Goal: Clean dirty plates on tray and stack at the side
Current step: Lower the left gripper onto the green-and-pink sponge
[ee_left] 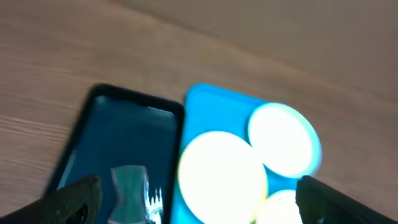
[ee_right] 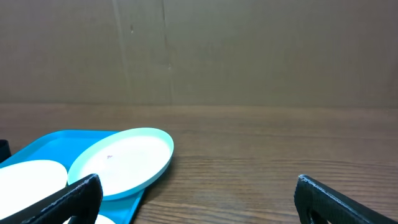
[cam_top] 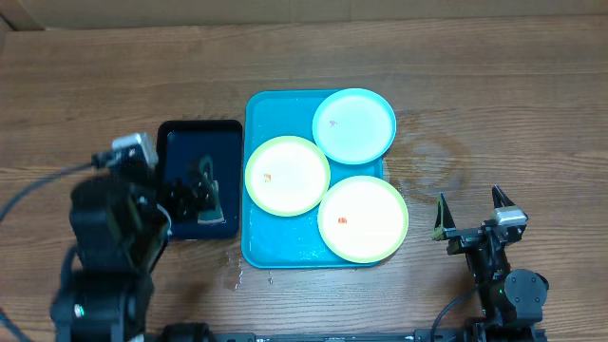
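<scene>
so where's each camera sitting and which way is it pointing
Overhead: fixed above the table, looking straight down at the tray holding the plates and the black tray; both arms show, left hand and right hand open.
Left wrist: on the left arm above the black tray, angled down and forward toward the tray; its fingers frame the bottom corners.
Right wrist: low over the table, facing level across it to a brown wall; its fingers at the bottom corners.
Shared: the light blue plate shows in all three.
</scene>
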`<action>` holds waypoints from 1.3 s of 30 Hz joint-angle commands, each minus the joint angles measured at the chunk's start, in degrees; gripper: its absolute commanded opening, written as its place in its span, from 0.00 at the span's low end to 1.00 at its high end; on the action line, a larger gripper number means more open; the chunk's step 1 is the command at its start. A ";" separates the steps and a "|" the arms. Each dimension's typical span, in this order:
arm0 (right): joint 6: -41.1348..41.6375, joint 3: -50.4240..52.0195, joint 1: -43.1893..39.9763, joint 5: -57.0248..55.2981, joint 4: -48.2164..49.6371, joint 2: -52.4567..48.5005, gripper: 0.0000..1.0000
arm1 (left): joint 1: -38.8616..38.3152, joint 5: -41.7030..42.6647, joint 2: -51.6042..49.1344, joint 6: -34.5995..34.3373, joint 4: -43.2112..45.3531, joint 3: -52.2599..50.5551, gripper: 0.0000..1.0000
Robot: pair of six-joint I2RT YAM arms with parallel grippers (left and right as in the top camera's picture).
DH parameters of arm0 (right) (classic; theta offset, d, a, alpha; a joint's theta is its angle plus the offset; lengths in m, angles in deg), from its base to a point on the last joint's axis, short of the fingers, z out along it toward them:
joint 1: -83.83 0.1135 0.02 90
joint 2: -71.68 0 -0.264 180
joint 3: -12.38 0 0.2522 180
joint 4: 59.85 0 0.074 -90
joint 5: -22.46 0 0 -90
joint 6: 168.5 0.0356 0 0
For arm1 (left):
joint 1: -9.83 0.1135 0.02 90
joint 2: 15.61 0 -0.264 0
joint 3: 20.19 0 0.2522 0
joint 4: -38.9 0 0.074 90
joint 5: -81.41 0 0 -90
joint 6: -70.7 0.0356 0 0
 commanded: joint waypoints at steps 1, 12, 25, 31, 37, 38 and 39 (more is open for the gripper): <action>-0.09 0.61 -0.04 -0.33 0.26 0.31 1.00 | -0.15 7.48 -4.61 0.09 -1.40 5.99 1.00; -0.09 0.61 -0.04 -0.33 0.26 0.33 1.00 | -0.15 6.95 -6.54 0.07 -5.57 7.85 0.53; -0.09 0.61 -0.04 -0.33 0.26 0.31 1.00 | -0.15 3.17 -21.11 2.01 -18.51 12.94 0.10; -0.09 0.61 -0.04 -0.33 0.26 0.31 1.00 | -0.15 3.32 -30.25 6.56 -24.33 17.25 0.16; -0.09 0.61 -0.04 -0.33 0.26 0.31 1.00 | -0.15 3.04 -32.50 10.40 -26.29 17.09 0.38; -0.09 0.61 -0.04 -0.33 0.26 0.31 1.00 | -0.17 2.58 -32.50 10.40 -26.38 17.09 0.40; -0.09 0.61 -0.04 -0.33 0.26 0.31 1.00 | -0.15 1.95 -32.48 10.38 -26.38 17.09 0.41</action>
